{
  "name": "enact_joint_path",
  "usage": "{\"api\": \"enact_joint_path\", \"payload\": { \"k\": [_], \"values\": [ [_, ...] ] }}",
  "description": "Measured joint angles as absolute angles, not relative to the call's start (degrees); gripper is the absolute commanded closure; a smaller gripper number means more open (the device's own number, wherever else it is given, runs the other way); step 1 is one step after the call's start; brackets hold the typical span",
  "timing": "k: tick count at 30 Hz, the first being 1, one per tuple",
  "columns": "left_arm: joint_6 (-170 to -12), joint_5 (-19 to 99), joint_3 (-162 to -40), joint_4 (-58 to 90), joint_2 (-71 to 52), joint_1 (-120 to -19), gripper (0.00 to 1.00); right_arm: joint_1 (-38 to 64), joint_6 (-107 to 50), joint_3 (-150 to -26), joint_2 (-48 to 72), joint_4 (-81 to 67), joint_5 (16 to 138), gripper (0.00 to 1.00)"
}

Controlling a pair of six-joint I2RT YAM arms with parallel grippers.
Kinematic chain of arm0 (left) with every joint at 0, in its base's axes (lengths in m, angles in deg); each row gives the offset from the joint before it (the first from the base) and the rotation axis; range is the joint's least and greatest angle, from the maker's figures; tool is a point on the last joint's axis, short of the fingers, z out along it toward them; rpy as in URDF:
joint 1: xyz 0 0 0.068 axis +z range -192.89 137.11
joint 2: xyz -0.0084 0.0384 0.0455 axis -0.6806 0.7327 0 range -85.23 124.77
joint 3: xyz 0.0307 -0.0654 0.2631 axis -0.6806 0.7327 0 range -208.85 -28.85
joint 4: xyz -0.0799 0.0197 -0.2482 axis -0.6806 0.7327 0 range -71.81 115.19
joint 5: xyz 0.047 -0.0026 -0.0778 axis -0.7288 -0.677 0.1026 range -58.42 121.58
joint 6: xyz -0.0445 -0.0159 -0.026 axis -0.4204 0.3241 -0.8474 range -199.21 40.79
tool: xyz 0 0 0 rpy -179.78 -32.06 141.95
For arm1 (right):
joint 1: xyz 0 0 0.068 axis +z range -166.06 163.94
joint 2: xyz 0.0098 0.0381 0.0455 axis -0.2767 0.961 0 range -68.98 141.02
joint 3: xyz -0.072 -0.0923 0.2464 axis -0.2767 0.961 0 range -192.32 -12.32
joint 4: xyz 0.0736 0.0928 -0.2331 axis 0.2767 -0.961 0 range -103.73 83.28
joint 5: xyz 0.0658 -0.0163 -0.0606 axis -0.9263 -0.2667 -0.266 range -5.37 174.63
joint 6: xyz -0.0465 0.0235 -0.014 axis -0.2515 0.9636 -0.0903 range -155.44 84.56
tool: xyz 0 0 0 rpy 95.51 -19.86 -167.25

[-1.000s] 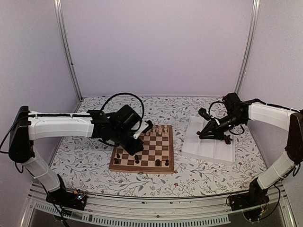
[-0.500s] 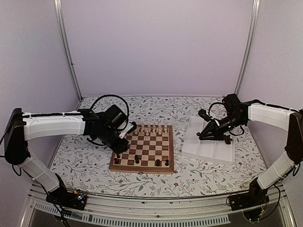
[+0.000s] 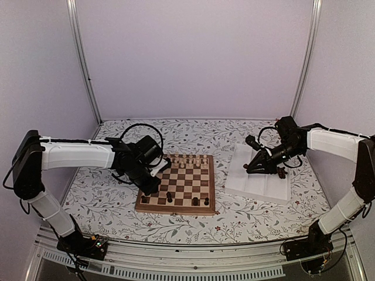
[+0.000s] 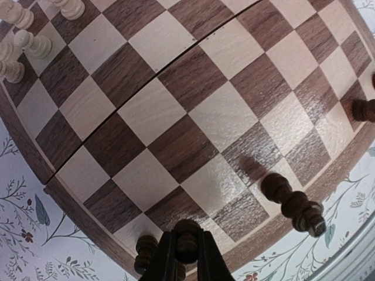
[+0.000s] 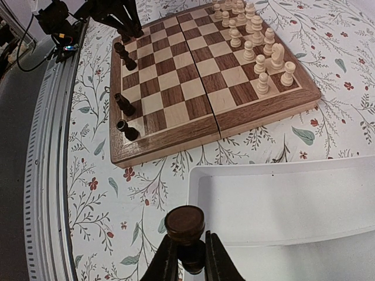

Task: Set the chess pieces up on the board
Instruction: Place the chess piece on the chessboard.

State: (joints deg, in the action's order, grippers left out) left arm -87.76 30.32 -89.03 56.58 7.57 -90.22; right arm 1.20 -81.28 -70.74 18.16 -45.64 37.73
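Observation:
The board (image 3: 178, 188) lies mid-table, with cream chessmen along its far rows. My left gripper (image 3: 152, 188) hangs over the board's near left corner, shut on a dark chess piece (image 4: 187, 227); whether the piece touches the square I cannot tell. Another dark piece (image 4: 145, 253) stands just left of it, and two more (image 4: 293, 202) (image 4: 363, 110) stand along the near row. My right gripper (image 5: 189, 235) hovers over the left edge of the white tray (image 5: 281, 199), shut on a dark piece (image 5: 184, 221) whose round base faces the camera.
Cream pieces (image 5: 258, 41) fill the board's far side. A few dark pieces (image 3: 282, 172) lie in the tray (image 3: 258, 182) under the right arm. The left arm's black cable (image 3: 135, 132) loops above the flowered tablecloth left of the board.
The left arm has drawn back to the left, carrying its dark piece to the board's near left corner. The right arm has stayed still over the tray.

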Motion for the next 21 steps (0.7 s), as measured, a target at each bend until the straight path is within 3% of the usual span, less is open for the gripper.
{"api": "enact_joint_path", "payload": {
  "k": [21],
  "values": [
    [-87.28, 29.6, -89.03, 56.97, 10.34, -90.24, 0.83, 1.2, -81.3, -70.74, 18.16, -45.66, 37.73, 0.86]
  ]
}}
